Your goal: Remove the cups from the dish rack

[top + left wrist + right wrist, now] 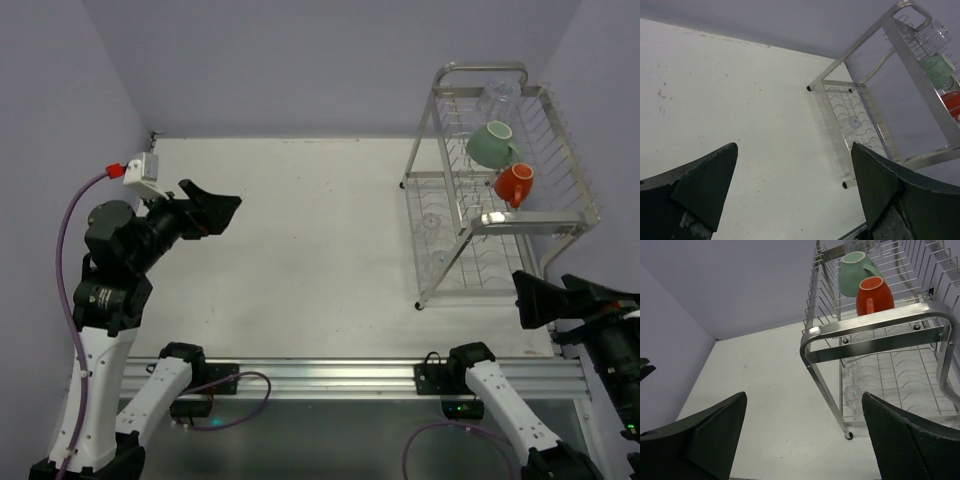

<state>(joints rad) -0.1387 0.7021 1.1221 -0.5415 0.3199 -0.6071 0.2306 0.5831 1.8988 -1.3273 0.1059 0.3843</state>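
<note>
The silver wire dish rack stands at the table's right side. On its upper tier sit a clear glass tumbler at the back, a mint-green mug in the middle and an orange-red mug nearest the front. All three also show in the right wrist view: tumbler, mint mug, orange mug. My left gripper is open and empty, raised over the table's left side, far from the rack. My right gripper is open and empty, just in front of the rack's near end.
Two small clear glass items stand on the rack's lower tier, also seen in the right wrist view. The rack's bent front frame bar lies between my right gripper and the mugs. Purple walls close the back and sides.
</note>
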